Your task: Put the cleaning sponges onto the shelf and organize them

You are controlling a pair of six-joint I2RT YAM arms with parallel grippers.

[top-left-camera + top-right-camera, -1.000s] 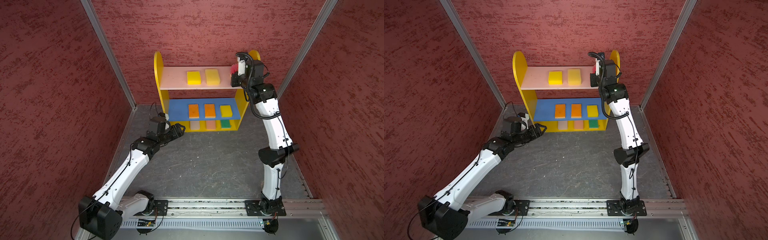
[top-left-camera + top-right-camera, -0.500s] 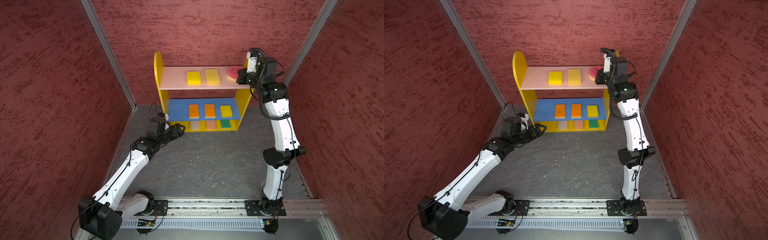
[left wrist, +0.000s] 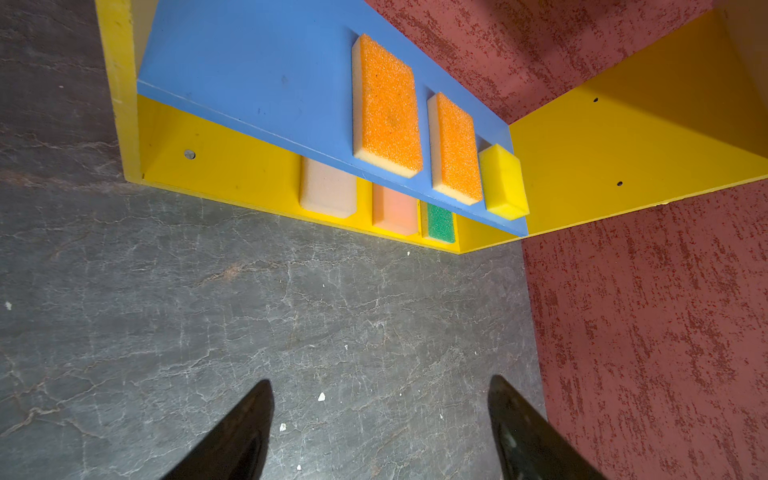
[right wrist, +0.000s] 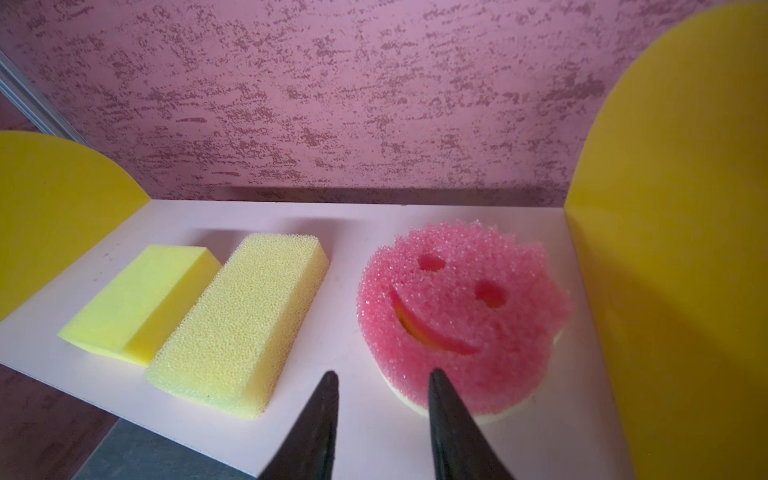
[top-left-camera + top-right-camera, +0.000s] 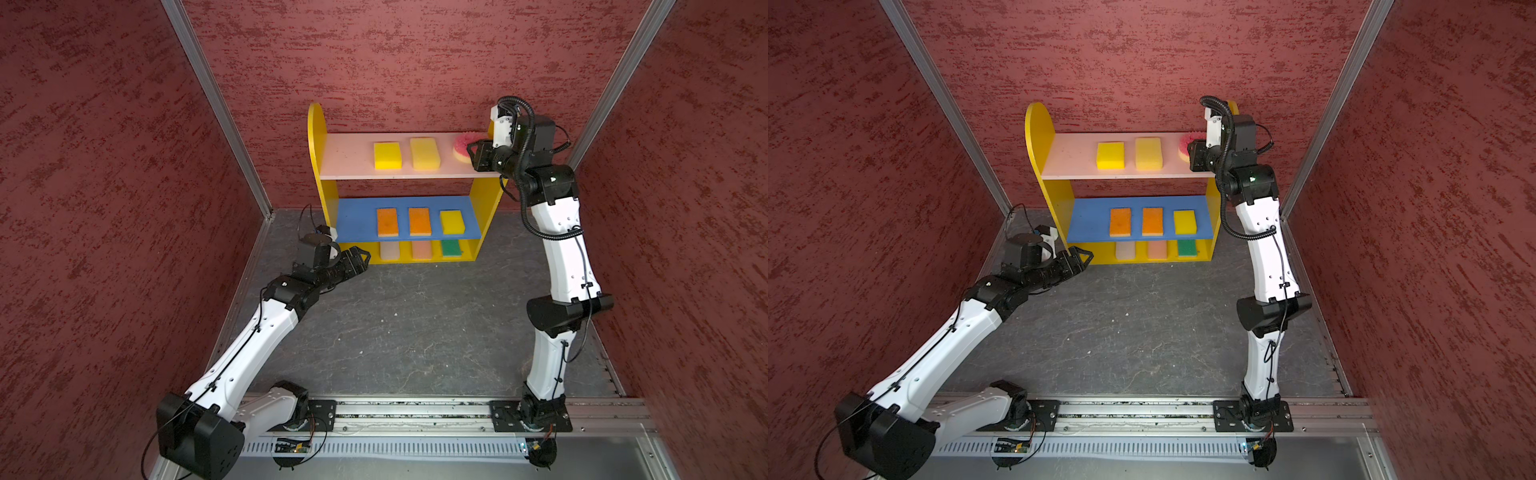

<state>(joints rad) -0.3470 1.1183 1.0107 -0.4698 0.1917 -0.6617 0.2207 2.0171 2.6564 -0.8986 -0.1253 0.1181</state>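
The shelf (image 5: 318, 137) stands against the back wall. Its pink top board carries two yellow sponges (image 5: 387, 155) (image 5: 424, 153) and, at the right end, the round pink smiley sponge (image 4: 461, 316), lying flat. My right gripper (image 4: 383, 372) is open just in front of that sponge, nothing between its fingers; one fingertip overlaps its near edge. Two orange sponges (image 5: 387, 222) and a yellow one (image 5: 451, 221) lie on the blue board. Cream (image 5: 390, 250), peach (image 5: 422, 249) and green (image 5: 451, 248) sponges lie on the bottom board. My left gripper (image 3: 380, 380) hangs open and empty above the floor by the shelf's left foot.
Dark grey stone-patterned floor (image 5: 415, 324) spreads in front of the shelf. Red textured walls close in on three sides. The shelf's right side panel (image 4: 665, 249) rises right beside the pink sponge. The arms' base rail (image 5: 415, 411) runs along the front.
My right gripper has swung to the right, laid the pink smiley sponge flat on the top board and opened. The left arm has not moved.
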